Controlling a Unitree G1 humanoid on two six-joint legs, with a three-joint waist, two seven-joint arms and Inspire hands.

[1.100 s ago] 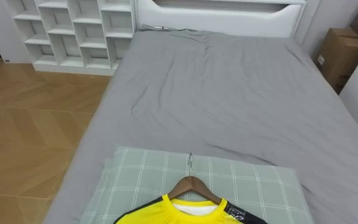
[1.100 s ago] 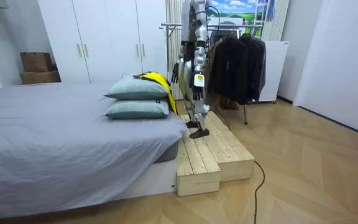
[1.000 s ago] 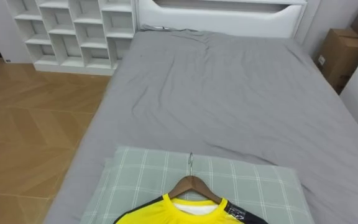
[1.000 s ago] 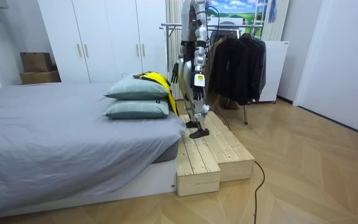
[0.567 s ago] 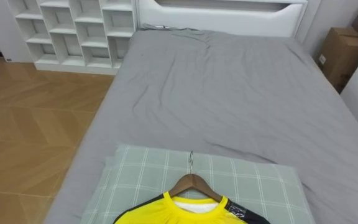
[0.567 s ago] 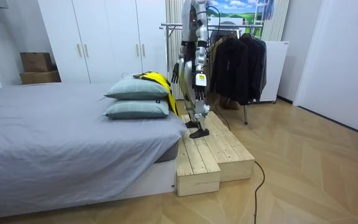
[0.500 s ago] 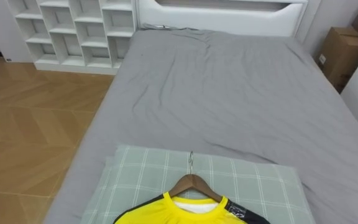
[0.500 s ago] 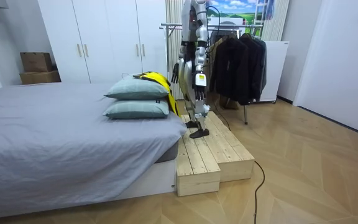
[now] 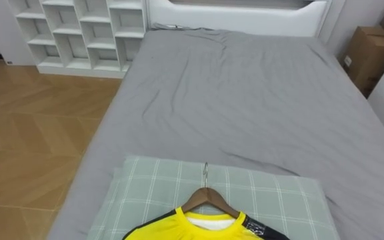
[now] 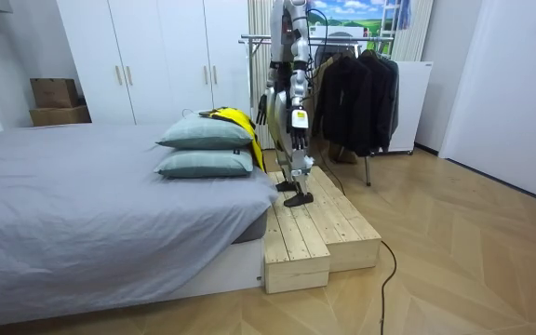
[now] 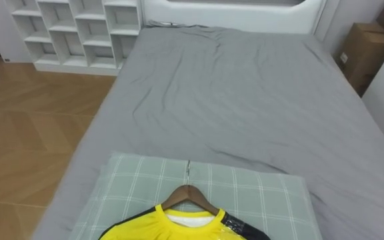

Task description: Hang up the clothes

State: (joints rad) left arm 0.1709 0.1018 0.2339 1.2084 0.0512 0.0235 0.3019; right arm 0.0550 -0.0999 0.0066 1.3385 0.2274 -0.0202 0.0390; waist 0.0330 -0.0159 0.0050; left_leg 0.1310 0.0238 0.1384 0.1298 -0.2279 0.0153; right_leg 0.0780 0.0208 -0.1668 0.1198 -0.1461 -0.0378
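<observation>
Change since earlier frame: the head camera is dipping very slightly; the yellow shirt (image 9: pixel 199 230), the wooden hanger (image 9: pixel 209 198) and the robot are keeping their places.
Eye views, task item: the shirt is lying on its hanger, on the checked pillow (image 9: pixel 145 193) at the near end of the bed (image 9: pixel 245 100), with the hook pointing away from the robot.
Eye views, surroundings: a shelf unit (image 9: pixel 79 33) is standing far left and a cardboard box (image 9: pixel 369 50) far right.
Room view, stance: the robot is standing on the wooden platform (image 10: pixel 314 233), facing the bed.
Room view, left hand (image 10: pixel 296 121): hanging at the hip, behind the shirt; open or closed cannot be told.
Room view, right hand (image 10: pixel 262 109): hanging just beside the shirt, ahead of the left hand; its state likewise cannot be told.
Room view, destination: the clothes rack (image 10: pixel 252 39), carrying dark garments (image 10: pixel 352 93), is standing behind both hands.
Risk, as judged: a grasp on cloth instead of the hanger would be letting the shirt slide off, and the hook could be snagging the pillow on lifting.
Edges and room: the platform is narrow and its step edges are lying near the feet, so turning toward the rack is calling for short steps; open floor is lying beyond, on the room view's right.
</observation>
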